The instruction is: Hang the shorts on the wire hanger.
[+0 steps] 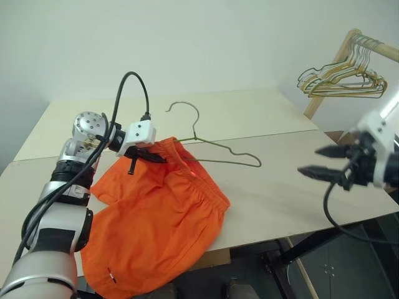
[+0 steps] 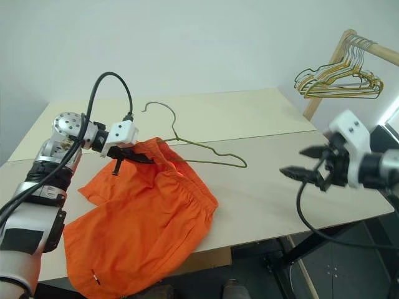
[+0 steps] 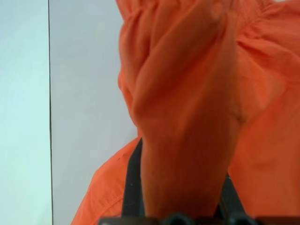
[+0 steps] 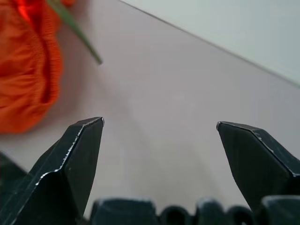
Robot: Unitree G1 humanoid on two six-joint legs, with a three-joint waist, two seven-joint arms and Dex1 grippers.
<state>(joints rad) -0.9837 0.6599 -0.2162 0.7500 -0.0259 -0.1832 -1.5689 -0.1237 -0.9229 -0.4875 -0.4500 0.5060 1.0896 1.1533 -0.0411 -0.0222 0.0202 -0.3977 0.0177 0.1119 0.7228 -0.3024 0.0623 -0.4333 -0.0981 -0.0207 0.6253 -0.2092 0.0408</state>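
Shorts (image 1: 156, 212) pinched by left gripper (image 1: 151, 156) beside wire hanger (image 1: 215, 144), right gripper (image 1: 323, 162) spread wide, empty

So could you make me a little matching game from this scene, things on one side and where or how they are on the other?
Things:
1. shorts
2. wire hanger
3. left gripper
4. right gripper

States:
A. fingers wide apart, holding nothing, above the table's right side
B. lying on the table, one end under orange fabric
C. shut on a fold of orange fabric
D. spread over the table's near edge, partly hanging off

Pairs: 1-D, 2-B, 3-C, 4-A
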